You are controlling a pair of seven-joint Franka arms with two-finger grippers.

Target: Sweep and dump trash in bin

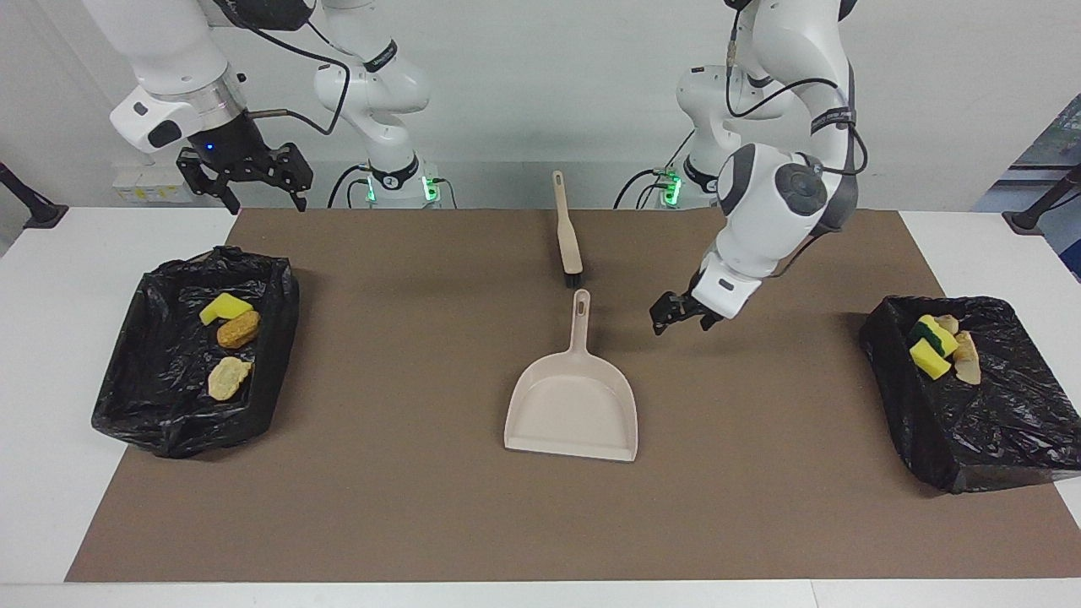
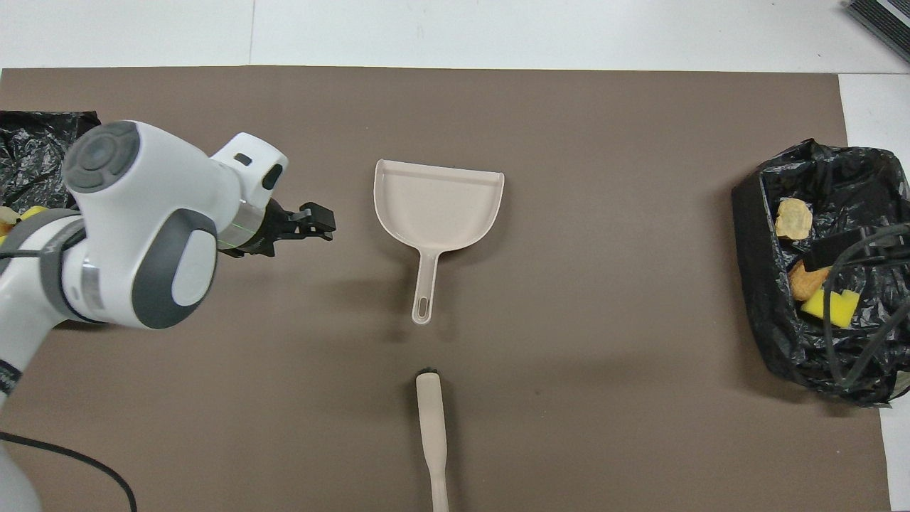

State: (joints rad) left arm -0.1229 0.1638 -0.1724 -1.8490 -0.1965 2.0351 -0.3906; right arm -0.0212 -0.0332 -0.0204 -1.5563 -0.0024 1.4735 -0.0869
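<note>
All trash (image 1: 230,333) already sits in the two black-lined bins (image 1: 127,397); brown mat bare. Dustpan (image 1: 574,405) mid-tabletop, brush (image 1: 567,241) at its 12 o'clock. Left tool (image 1: 676,314) open, empty, beside the dustpan handle. Right tool (image 1: 245,181) released, waiting over its bin. Sweep looks done.

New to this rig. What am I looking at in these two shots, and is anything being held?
Two robot arms at a table, each ending in a two-finger claw. One shot faces them from across the table; the other looks down from above their own end.

On the brown mat lie a beige dustpan and, nearer the robots, a brush. At each end of the table sits a black-lined bin: one at the right arm's end, one at the left arm's. The trash already lies inside both.

The left claw hangs over the mat beside the dustpan handle, holding nothing. The right claw waits, open and empty, raised by its bin.
</note>
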